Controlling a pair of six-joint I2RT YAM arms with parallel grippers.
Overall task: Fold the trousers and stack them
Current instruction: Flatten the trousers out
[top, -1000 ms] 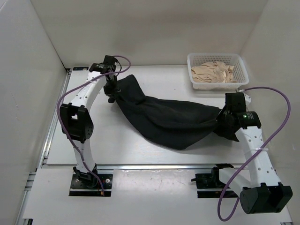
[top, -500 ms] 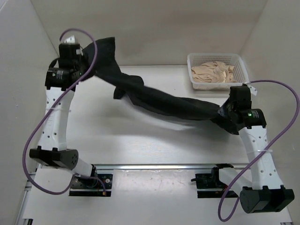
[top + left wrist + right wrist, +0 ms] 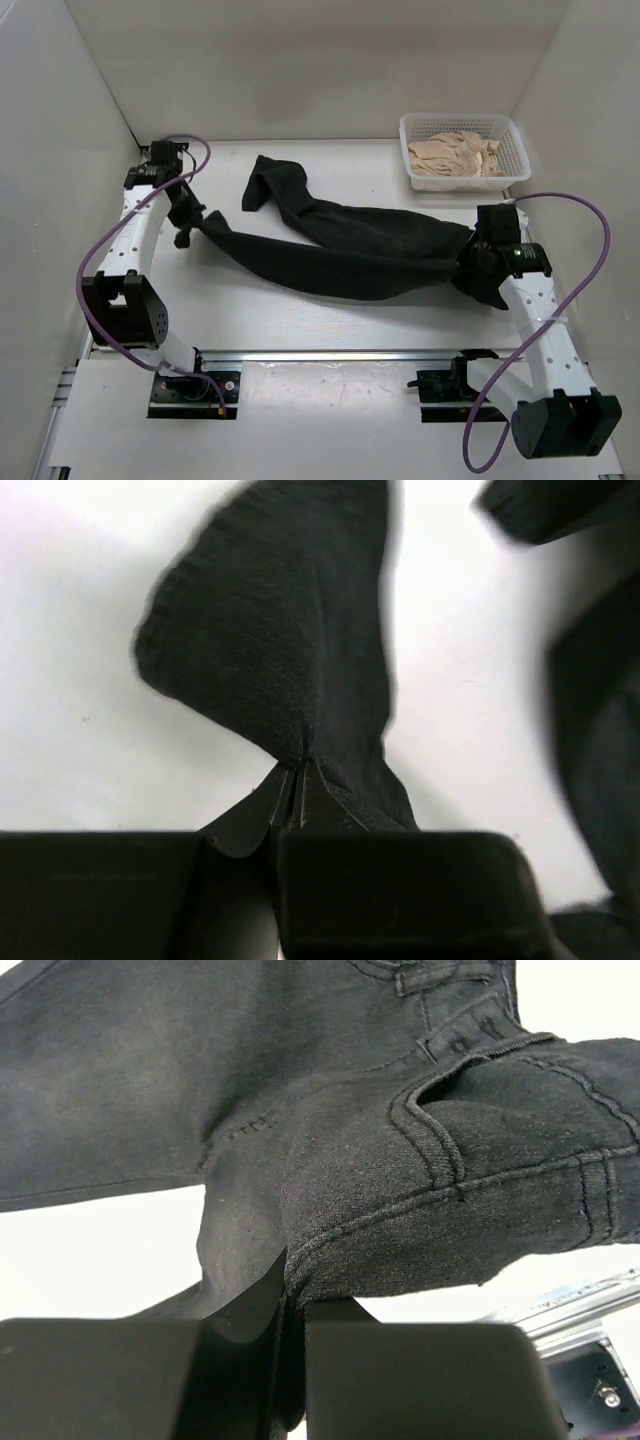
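Observation:
The black trousers [image 3: 340,250] stretch across the table from left to right, one leg end curling back toward the rear at the upper left. My left gripper [image 3: 192,222] is shut on a leg end at the left; in the left wrist view the dark cloth [image 3: 290,670] fans out from the pinched jaws of that gripper [image 3: 297,780]. My right gripper [image 3: 472,262] is shut on the waist end at the right. The right wrist view shows the trousers' seamed pocket and waistband [image 3: 430,1150] bunched above the closed gripper [image 3: 292,1285].
A white mesh basket [image 3: 508,130] holding beige cloth [image 3: 455,155] stands at the back right, just behind my right arm. White walls close in the left, rear and right. A metal rail [image 3: 330,353] runs along the table's near edge.
My left arm swung the leg end up high at the back left, then brought it lower above the table at the left. The trousers now are stretched out longer and flatter. The right gripper barely moved.

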